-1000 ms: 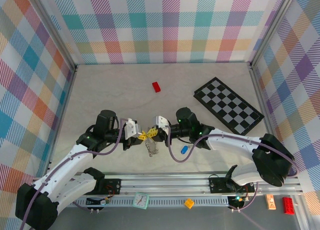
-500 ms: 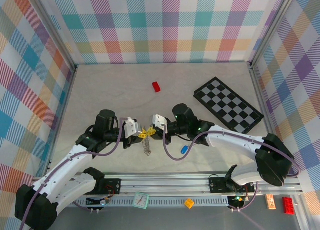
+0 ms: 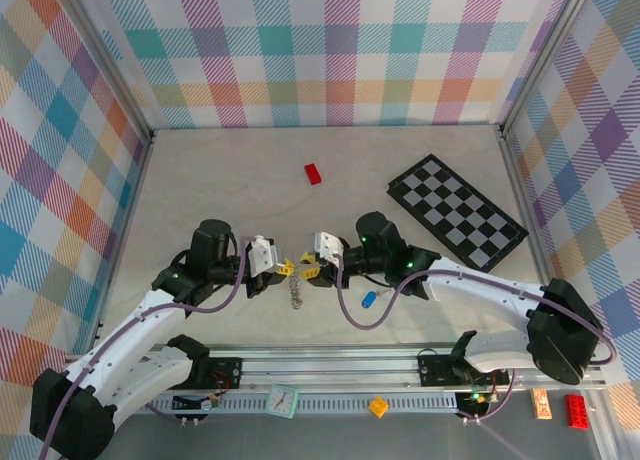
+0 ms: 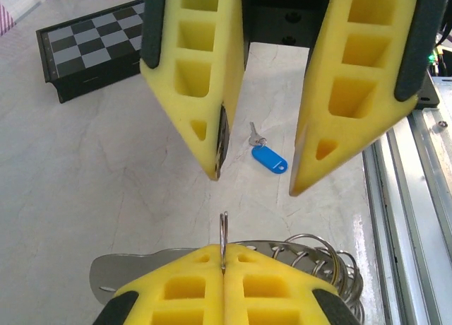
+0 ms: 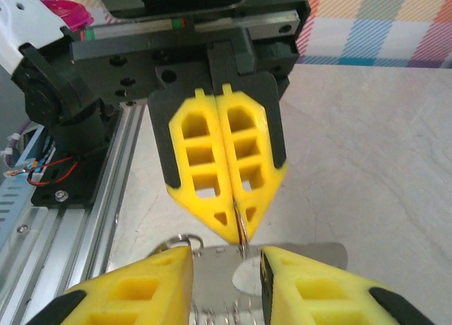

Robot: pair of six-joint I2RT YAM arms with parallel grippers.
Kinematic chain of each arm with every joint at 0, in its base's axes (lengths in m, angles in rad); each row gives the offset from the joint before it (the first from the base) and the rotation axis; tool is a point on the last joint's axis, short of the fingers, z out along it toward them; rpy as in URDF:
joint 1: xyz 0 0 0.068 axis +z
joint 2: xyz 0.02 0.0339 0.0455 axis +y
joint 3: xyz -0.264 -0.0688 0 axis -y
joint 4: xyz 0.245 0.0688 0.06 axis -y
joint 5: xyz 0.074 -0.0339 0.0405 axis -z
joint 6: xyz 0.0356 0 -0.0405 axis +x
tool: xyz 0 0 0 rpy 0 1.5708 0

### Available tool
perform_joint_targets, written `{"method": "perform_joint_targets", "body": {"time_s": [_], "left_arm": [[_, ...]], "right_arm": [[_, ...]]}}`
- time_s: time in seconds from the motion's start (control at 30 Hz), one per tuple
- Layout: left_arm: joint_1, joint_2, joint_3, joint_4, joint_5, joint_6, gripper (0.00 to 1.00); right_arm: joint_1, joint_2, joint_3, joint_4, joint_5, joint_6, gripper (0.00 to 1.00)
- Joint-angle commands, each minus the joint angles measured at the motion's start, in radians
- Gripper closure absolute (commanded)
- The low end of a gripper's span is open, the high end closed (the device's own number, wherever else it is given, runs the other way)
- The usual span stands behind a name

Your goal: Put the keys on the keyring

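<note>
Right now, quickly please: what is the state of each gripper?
Left gripper: closed, holding the keyring.
Right gripper: open.

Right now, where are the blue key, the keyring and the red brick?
blue key [image 4: 269, 159], left wrist view, its blue plastic head.
keyring [image 4: 223, 229], left wrist view, its upright thin loop.
red brick [image 3: 314, 173], top external view, its top face.

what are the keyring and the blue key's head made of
The keyring looks like thin bare metal: silvery, with bright glints. The blue key's head looks like smooth plastic: even colour, soft sheen. Its blade seems silvery metal.
</note>
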Motion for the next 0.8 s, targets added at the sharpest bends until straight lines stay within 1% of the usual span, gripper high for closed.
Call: {"method": "perform_joint_targets", "body": {"time_s": [0.0,0.03,0.07,0.13,0.17,0.2,0.23,0.27,0.3,0.4,0.43,0.47,0.5,0.57,0.63,0.77], "left_arm": [[-0.012,-0.014,0.018,0.030,0.017,0.013,1.00],[-0.012,-0.013,0.020,0.030,0.015,0.010,1.00],[-0.012,-0.015,0.020,0.030,0.012,0.006,1.00],[-0.012,-0.015,0.023,0.030,0.010,0.001,1.00],[-0.012,-0.014,0.025,0.030,0.009,-0.005,1.00],[-0.012,-0.015,0.028,0.029,0.003,-0.012,1.00],[-0.012,-0.014,0.030,0.029,-0.002,-0.015,1.00],[-0.012,-0.015,0.033,0.026,-0.008,-0.020,1.00],[-0.012,-0.015,0.036,0.022,-0.013,-0.023,1.00],[-0.012,-0.015,0.039,0.020,-0.045,-0.028,1.00],[-0.012,-0.014,0.038,0.024,-0.056,-0.028,1.00],[-0.012,-0.015,0.038,0.031,-0.068,-0.031,1.00],[-0.012,-0.013,0.040,0.041,-0.076,-0.044,1.00],[-0.012,-0.004,0.047,0.053,-0.092,-0.074,1.00],[-0.012,0.012,0.067,0.041,-0.108,-0.103,1.00],[-0.012,0.036,0.091,0.022,-0.107,-0.120,1.00]], "right_arm": [[-0.006,-0.033,-0.052,0.065,0.079,0.044,0.69],[-0.008,-0.043,-0.071,0.106,0.138,0.096,0.68],[-0.013,-0.059,-0.096,0.156,0.223,0.161,0.68],[-0.020,-0.091,-0.136,0.197,0.429,0.300,0.69],[-0.020,-0.109,-0.143,0.163,0.561,0.389,0.69],[-0.020,-0.125,-0.138,0.093,0.699,0.489,0.66],[-0.024,-0.135,-0.123,-0.004,0.794,0.572,0.64],[-0.033,-0.144,-0.099,-0.126,0.854,0.644,0.66],[-0.043,-0.148,-0.072,-0.259,0.879,0.711,0.68],[-0.065,-0.134,-0.010,-0.568,0.866,0.829,0.68],[-0.071,-0.128,0.002,-0.634,0.850,0.854,0.68],[-0.080,-0.121,0.009,-0.698,0.835,0.887,0.67],[-0.093,-0.115,0.011,-0.745,0.819,0.922,0.62],[-0.144,-0.103,0.000,-0.782,0.728,0.959,0.55],[-0.190,-0.075,-0.002,-0.809,0.652,0.986,0.53],[-0.206,-0.005,0.013,-0.834,0.609,1.006,0.51]]}}
